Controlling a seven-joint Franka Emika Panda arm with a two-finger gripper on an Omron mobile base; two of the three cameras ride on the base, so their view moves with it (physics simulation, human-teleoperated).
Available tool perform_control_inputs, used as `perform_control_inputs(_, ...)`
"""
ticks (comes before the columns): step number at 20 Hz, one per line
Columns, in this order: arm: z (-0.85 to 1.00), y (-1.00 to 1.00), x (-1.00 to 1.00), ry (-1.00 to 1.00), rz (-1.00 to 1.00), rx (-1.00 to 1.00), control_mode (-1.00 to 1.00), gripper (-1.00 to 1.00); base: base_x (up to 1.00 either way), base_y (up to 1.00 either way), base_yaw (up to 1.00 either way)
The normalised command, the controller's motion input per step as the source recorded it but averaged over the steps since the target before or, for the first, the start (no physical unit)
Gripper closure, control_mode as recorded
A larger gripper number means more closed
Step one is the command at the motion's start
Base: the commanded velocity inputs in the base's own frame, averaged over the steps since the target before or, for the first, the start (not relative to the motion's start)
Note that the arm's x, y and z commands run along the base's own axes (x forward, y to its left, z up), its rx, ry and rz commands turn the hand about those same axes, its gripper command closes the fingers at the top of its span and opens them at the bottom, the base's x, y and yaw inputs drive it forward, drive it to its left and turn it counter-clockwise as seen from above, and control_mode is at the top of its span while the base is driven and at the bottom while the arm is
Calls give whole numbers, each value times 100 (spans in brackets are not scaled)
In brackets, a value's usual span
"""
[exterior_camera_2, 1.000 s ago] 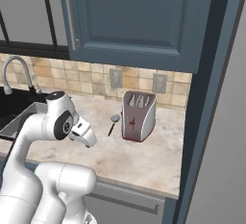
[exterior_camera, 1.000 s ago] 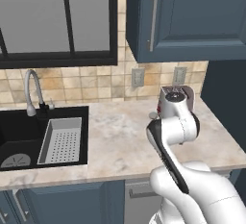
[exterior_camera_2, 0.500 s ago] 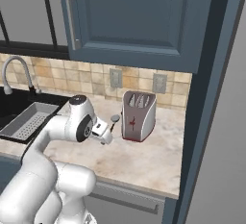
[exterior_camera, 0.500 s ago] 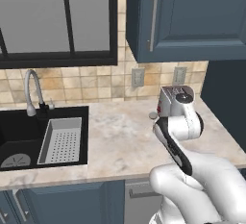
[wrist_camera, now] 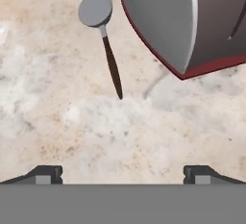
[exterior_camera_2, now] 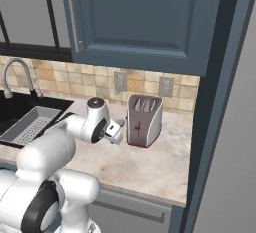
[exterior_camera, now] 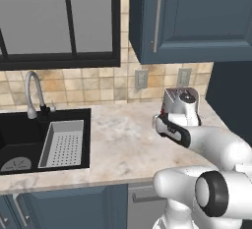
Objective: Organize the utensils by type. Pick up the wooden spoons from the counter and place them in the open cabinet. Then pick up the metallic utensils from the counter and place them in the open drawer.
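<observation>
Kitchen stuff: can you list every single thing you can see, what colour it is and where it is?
spoon with round head: one, silver head and dark handle, flat on the counter beside the toaster
toaster: one, silver with dark red trim, on the counter near the wall
counter: one, beige marbled
sink: one, black, set in the counter's left end
strainer tray: one, grey, in the sink
faucet: one, silver, behind the sink
wall outlets: two, grey, on the tan tiles
upper cabinet: one, dark blue, grey bar handle, door shut
window: black frame, upper left
gripper: one, dark tips, open, above the counter near the spoon
</observation>
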Motion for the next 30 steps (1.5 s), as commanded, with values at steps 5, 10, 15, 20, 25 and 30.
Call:
perform_control_inputs(5,2,5,45,0,-9,-1,-100,-100,0,0,0)
perform_control_inputs(10,-3,14,21,0,-16,-10,-100,-100,0,0,0)
perform_control_inputs(15,-16,2,20,0,-15,-4,-100,-100,0,0,0)
perform_control_inputs(20,-12,-10,28,0,-9,0,-100,-100,0,0,0)
perform_control_inputs(25,-2,-8,27,0,-4,0,-100,-100,0,0,0)
perform_control_inputs(30,-5,0,17,0,-1,0,-100,-100,0,0,0)
